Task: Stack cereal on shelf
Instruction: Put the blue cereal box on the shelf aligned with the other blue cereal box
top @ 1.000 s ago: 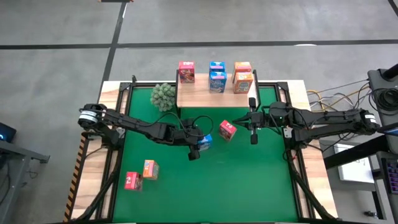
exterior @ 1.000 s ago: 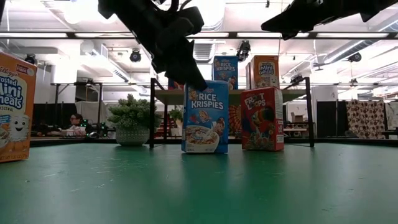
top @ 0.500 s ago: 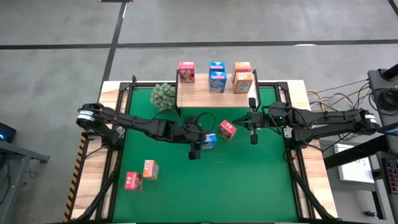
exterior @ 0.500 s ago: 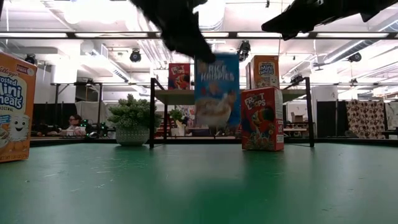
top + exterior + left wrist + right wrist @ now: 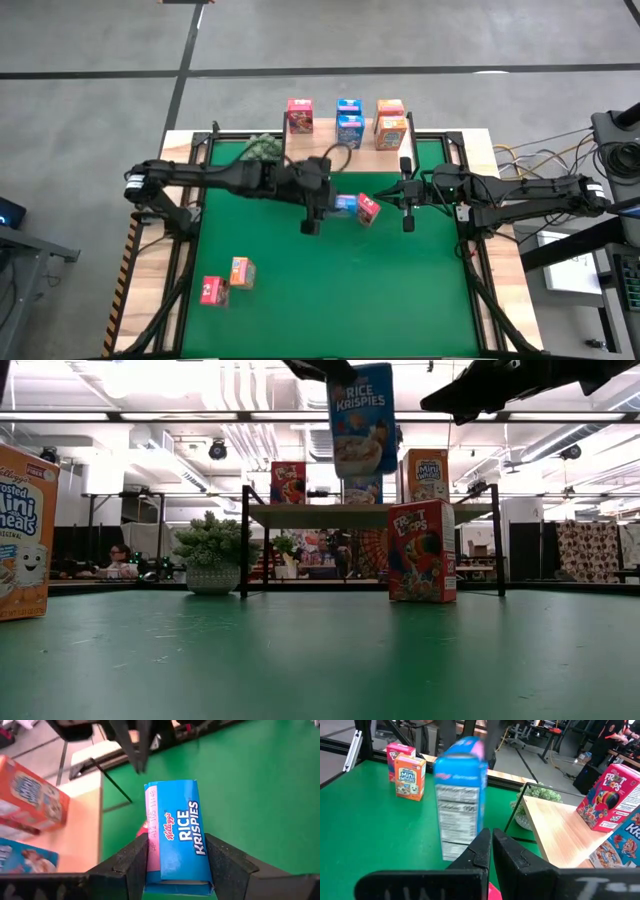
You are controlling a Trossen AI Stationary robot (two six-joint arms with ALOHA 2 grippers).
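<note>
Holding a blue box (image 5: pixel 345 204) clear of the mat, the left gripper (image 5: pixel 322 203) sits at frame centre of the high view, fingers clamped on the box's two broad faces, as the left wrist view shows (image 5: pixel 176 840).

- Key relation: the shelf (image 5: pixel 318 150) lies toward the top of the high view from the held box, near but not yet under it. The low view puts the box (image 5: pixel 361 418) higher than the shelf board (image 5: pixel 372 514), so the carry looks cleared for height and needs mainly travel toward the shelf.
- Long axis: in the low view the box hangs about upright, lettering readable, slightly tilted.
- Shelf load: red box (image 5: pixel 299 115) at left, blue pair (image 5: pixel 349 121) mid, orange pair (image 5: pixel 390 122) at right. The blue pair is one behind the other; a bare strip of board shows nearer the mat.
- Nearer arm: left, since it has the box. The right gripper (image 5: pixel 407 215), fingers pressed shut on nothing, waits just right of centre.
- Mat (image 5: pixel 400 300): green, flat. One red box (image 5: pixel 366 209) stands just beside the held one; a red box (image 5: pixel 212 291) and an orange box (image 5: pixel 241 271) sit lower left.
- Plant ball (image 5: pixel 262 147): at the shelf's left end, partly under the left arm.
- Room: ample on the board's front strip; likely risk is brushing the standing boxes.
</note>
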